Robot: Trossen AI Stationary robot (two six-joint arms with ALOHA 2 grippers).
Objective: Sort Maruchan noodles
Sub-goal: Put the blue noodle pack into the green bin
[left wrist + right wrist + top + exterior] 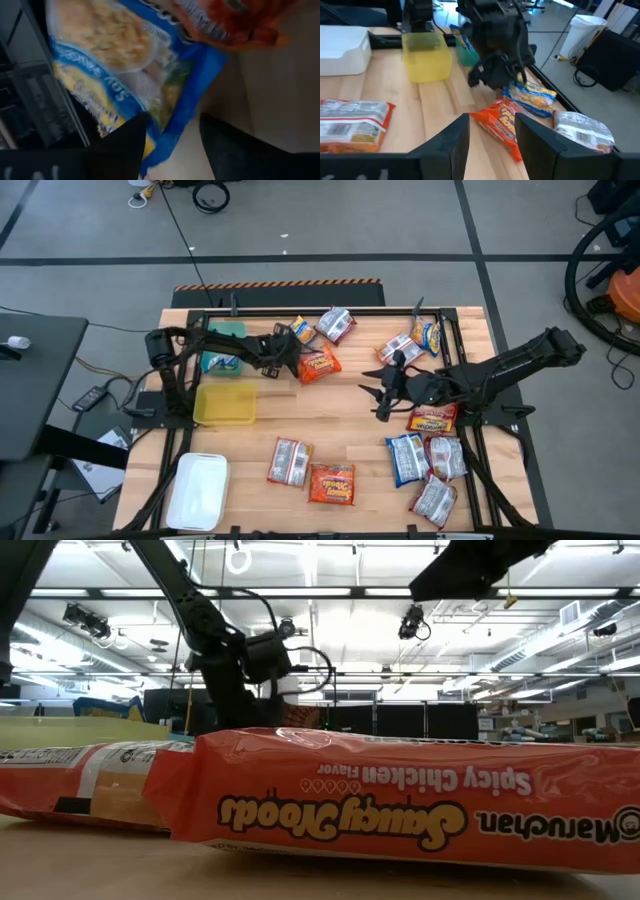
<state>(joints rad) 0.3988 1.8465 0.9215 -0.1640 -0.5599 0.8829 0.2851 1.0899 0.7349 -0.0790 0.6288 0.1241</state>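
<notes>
My left gripper [290, 350] is open at the table's far left-middle, over a blue-and-yellow noodle packet [302, 330]. In the left wrist view its fingers stand on either side of that packet's blue edge [187, 95]. An orange-red packet [318, 365] lies flat beside it, overlapping it [230, 20]. The right wrist view shows the left gripper [495, 75] above the blue packet [532, 96]. My right gripper [383, 392] is open and empty above the table's middle [492, 125], pointing toward the orange-red packet [502, 122]. My left gripper comes at the blue packet's edge from above, slanting. I cannot tell whether its fingers [135, 135] touch the packet, which lies flat on the table.
A teal bin [222, 345], a yellow bin [225, 402] and a white bin [198, 490] stand along the left. A silver-white packet [337, 323] lies at the far middle. Several packets lie at the right [432, 420] and two at the near middle [332, 483], one filling the low view [400, 800].
</notes>
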